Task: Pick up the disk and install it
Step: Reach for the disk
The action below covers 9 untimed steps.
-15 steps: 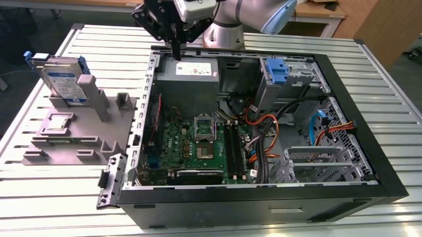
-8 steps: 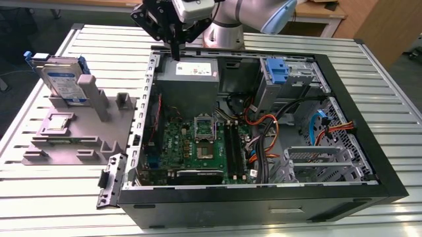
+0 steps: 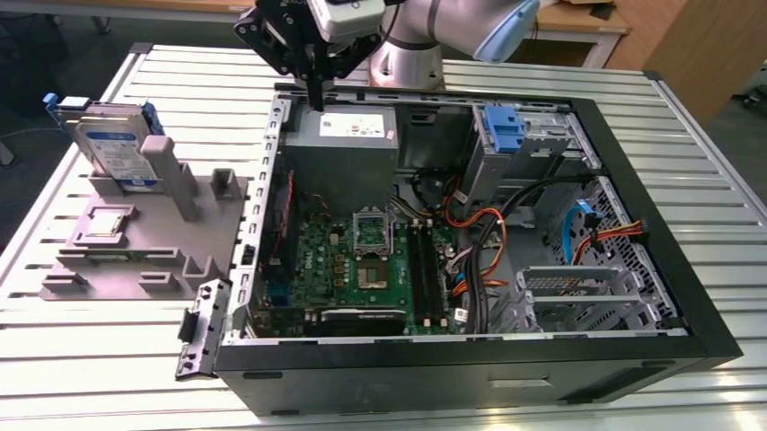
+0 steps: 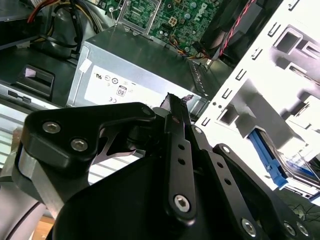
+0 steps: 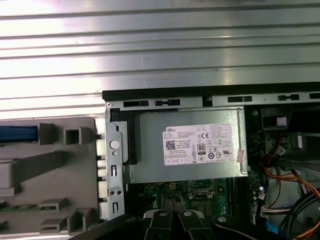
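The disk, a flat silver-grey hard drive with a white-and-blue label and a blue plastic bracket around it, is not yet picked up. It stands on one edge, almost upright, in a slot of a grey plastic holder. This holder rests on the slatted metal table, just beside the open black computer case, on the exterior view's left of it. The labelled face of the disk is turned toward the exterior camera, and its upper edge with the blue bracket is free.

The black jaws of the grey robot arm are together and hold nothing. They point down and hover just above the far rim of the case, over the large grey power-supply box with a white sticker, which both wrist views show close below.

So the disk lies well apart from the jaws, toward the exterior view's left and a little lower, outside the case. I judge that the free upper edge is the part open to a grasp from above.
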Each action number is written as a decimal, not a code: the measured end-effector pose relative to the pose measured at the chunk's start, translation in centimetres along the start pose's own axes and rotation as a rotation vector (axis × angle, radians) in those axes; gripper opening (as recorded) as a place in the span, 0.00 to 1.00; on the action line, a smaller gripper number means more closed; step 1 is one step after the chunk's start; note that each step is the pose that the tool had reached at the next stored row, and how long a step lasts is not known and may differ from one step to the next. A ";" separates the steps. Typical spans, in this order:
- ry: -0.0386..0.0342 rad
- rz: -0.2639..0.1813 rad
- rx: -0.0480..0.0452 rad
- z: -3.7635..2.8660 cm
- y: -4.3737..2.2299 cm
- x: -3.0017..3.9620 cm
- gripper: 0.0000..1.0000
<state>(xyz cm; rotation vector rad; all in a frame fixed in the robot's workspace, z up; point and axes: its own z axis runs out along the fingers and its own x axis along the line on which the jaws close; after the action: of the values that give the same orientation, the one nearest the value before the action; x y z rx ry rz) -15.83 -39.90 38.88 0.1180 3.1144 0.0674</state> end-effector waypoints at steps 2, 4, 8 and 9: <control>0.0004 0.000 0.0000 0.02 -0.01 0.05 0.10; 0.0005 0.000 -0.0001 0.04 -0.01 0.13 0.10; 0.0009 0.000 0.0000 0.06 -0.03 0.39 0.10; 0.0008 0.000 0.0000 0.07 -0.04 0.47 0.10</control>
<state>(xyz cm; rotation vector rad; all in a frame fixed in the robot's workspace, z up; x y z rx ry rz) -16.30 -39.90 38.80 0.1181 3.1152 0.0675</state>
